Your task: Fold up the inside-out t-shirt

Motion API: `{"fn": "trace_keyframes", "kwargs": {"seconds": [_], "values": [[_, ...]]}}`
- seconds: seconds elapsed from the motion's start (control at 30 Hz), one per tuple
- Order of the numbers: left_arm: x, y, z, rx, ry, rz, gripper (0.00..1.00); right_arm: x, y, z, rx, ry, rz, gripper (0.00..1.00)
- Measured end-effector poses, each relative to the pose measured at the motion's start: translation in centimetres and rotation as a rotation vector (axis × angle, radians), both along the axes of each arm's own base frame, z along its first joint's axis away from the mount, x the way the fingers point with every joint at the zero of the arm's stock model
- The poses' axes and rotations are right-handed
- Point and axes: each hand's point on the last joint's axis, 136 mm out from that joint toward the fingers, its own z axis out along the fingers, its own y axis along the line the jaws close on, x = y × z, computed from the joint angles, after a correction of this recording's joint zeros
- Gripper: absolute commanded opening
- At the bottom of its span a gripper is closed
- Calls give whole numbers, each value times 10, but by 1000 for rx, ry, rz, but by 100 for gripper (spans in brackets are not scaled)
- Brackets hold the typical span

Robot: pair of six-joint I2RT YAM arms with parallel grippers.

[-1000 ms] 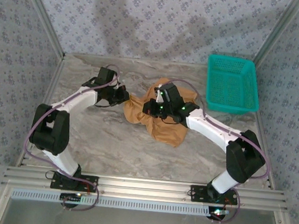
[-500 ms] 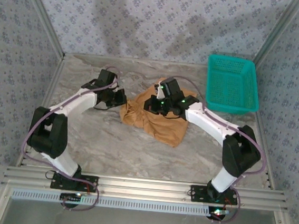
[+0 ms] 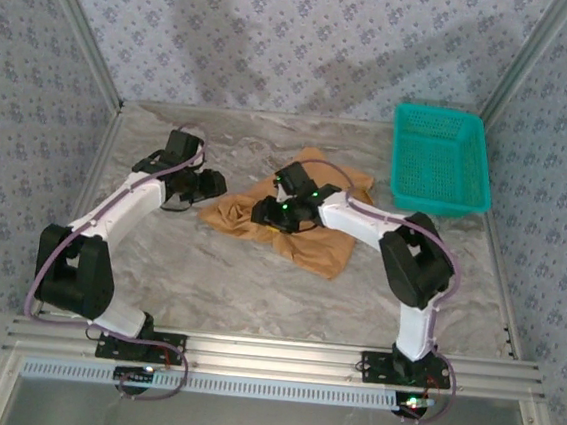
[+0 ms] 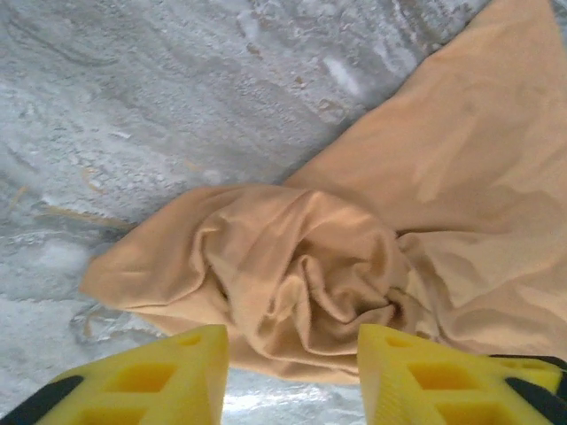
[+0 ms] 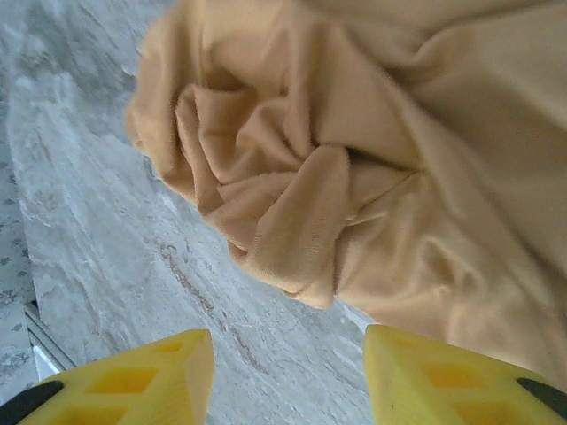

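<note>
T-shirt (image 3: 322, 246) bunched, left gripper (image 3: 209, 184) parted, empty, just beside its edge, right gripper (image 3: 263, 214) parted, empty, above its folds

White shells along the long links of the left arm (image 3: 124, 202) and right arm (image 3: 358, 220), bulky black housings at every joint. Thin purple cables (image 3: 36, 274) looped beside both, down to black base plates (image 3: 140, 344). Small green lights (image 3: 284, 210) near the right wrist. Yellow fingers (image 4: 177, 376) with moulded pockets and black backing on the left tool (image 4: 292, 354); likewise on the right tool (image 5: 288, 363).
</note>
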Motion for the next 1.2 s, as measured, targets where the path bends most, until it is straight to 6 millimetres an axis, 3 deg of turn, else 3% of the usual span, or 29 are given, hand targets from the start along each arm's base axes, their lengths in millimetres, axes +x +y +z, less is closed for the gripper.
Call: {"fn": "trace_keyframes", "kwargs": {"seconds": [0.1, 0.23, 0.27, 0.43, 0.63, 0.8, 0.9, 1.03, 1.2], "values": [[-4, 3, -4, 19, 18, 1, 34, -1, 17, -13, -8, 21, -2, 48], [-17, 2, -12, -4, 35, -6, 39, 8, 20, -24, -21, 32, -47, 6], [-20, 1, -14, -20, 40, -7, 41, 11, 18, -26, -24, 34, -58, 0], [-33, -11, -32, -103, 88, -17, 48, 18, 11, -25, -19, 14, -69, 0], [-26, -40, -56, -162, 133, -60, 50, -26, 5, -27, -24, -20, 18, 0], [-21, -60, -80, -169, 193, -94, 48, -52, 1, -46, -36, -9, 55, 0], [-15, -68, -88, -163, 203, -106, 35, -54, -2, -50, -42, -3, 55, 0], [-12, -71, -93, -152, 209, -109, 0, -51, 0, -48, -33, -18, 57, 0], [-5, -71, -79, -128, 205, -108, 0, -48, -6, -50, -69, -30, 51, 0]]}}
